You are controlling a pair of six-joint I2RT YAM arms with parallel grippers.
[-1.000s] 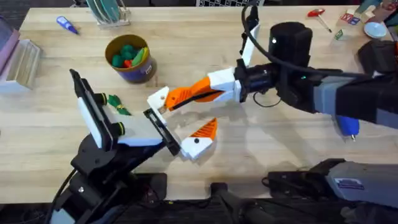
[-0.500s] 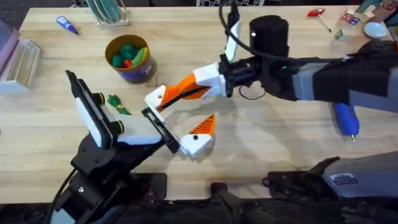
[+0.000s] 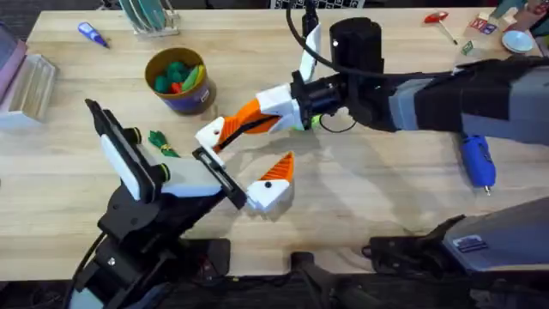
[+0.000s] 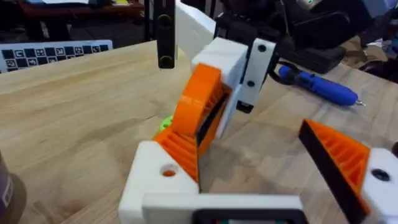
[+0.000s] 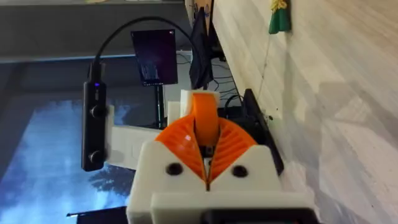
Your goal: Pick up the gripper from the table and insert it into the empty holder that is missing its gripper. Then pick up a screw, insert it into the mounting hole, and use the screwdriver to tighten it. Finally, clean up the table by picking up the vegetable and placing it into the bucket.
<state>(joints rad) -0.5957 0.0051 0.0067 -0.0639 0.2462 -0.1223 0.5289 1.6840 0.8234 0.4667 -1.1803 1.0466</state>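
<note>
Two robot arms; one purple bucket (image 3: 178,81); one dark-green vegetable (image 3: 161,142); one blue powered screwdriver (image 3: 477,161); one red-handled screwdriver (image 3: 440,22); one blue-and-white pen (image 3: 92,34).

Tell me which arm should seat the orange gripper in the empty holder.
Right. The right gripper is shut on the orange gripper, right at the holder, which sits on the left arm itself.
</note>
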